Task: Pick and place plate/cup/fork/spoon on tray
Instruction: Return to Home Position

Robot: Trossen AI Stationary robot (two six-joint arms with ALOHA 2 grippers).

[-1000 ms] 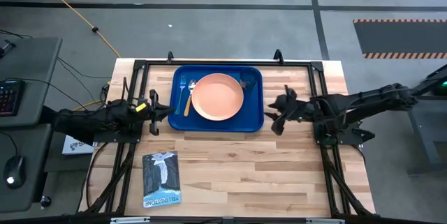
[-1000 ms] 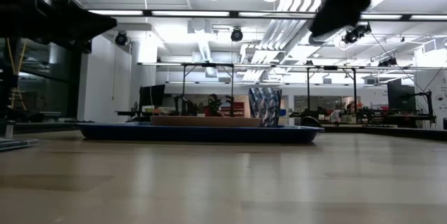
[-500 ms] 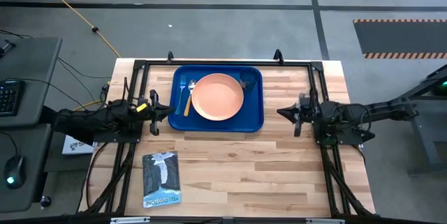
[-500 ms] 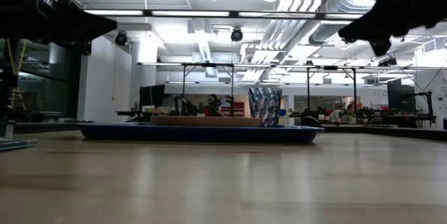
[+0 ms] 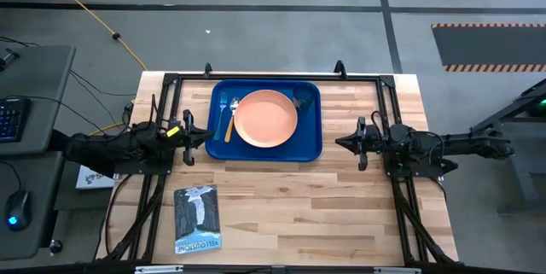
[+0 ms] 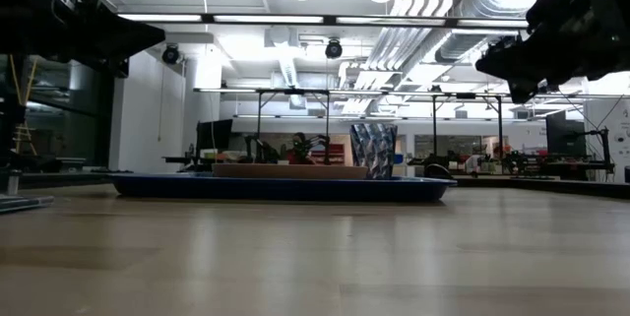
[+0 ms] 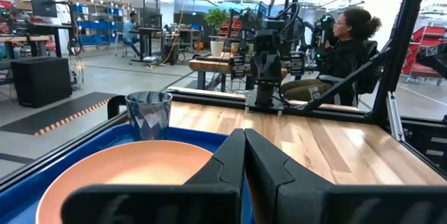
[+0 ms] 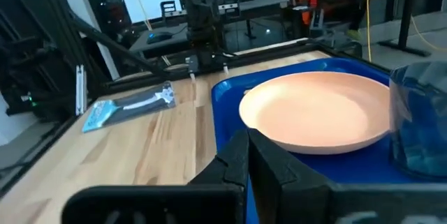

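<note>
Dark booklet (image 5: 197, 219) lies well apart from tray (image 5: 309, 142).

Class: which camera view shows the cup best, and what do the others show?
The left wrist view: the cup stands whole on the tray beyond the plate. The high view shows a small dark shape in a tray corner, the low view its distant side, the right wrist view a cut-off part.

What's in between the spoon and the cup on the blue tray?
The plate lies between them: the spoon is on one side of it and the cup at the other, all on the tray. The high view shows this.
</note>
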